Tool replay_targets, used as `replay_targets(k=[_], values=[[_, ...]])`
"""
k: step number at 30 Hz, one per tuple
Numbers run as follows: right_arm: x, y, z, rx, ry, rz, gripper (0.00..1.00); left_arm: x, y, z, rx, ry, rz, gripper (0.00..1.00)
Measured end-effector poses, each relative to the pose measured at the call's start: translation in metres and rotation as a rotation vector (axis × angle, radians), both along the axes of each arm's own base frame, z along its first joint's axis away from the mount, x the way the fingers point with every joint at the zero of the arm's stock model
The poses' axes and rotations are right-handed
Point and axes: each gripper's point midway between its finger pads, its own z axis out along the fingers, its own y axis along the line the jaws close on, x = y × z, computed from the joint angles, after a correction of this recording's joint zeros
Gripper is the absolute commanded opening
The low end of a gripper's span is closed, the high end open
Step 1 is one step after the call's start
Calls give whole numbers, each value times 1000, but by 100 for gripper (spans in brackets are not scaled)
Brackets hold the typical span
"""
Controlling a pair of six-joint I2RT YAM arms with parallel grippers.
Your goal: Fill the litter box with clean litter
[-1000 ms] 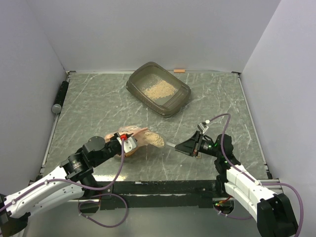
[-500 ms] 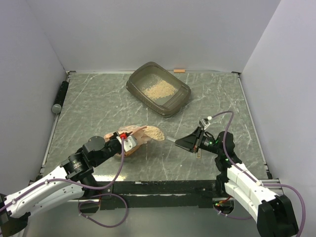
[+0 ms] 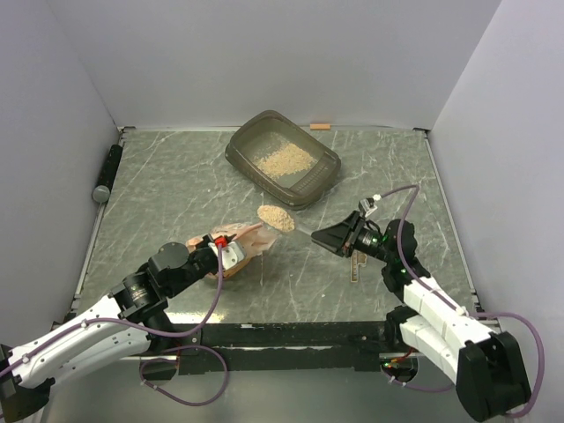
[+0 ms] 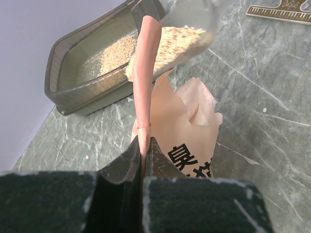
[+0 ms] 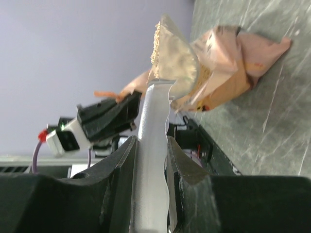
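One scoopful of litter [image 3: 276, 218] hangs midway between bag [image 3: 245, 243] and box [image 3: 308, 189].
The box sits far-centre on the worktop [image 3: 176, 194], with a patch of litter on its floor and much of that floor bare, so filling looks only part done. The right claw [image 3: 333, 238] pinches the handle of the clear scoop [image 5: 177, 65], whose heaped bowl is in the air, apart from bag and box. The next move likely calls for a level carry over the box's near rim, then a tip. The left claw [image 4: 144, 145], pressed together on the bag's pink edge, holds its mouth up at front left. The worktop is dark, green-grey and marbled, with a ruler [image 4: 282, 12] lying near the right arm. Plain pale walls [image 3: 264, 53] close in on three sides.
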Motion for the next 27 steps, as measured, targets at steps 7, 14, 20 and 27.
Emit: replay_targets(k=[7,14,20,27], values=[[32,0,2,-11,18,-62,0,0,0,0,-1,-1,-1,1],[72,-4,-1,-6,23,-129,0,-1,0,-1,-14,-10,-3,1],[129,-8,-14,20,57,-192,0,-1,1,-1,-28,-21,-3,1],[196,-10,-19,16,41,-227,0,-1,0,-1,-31,-23,-4,1]])
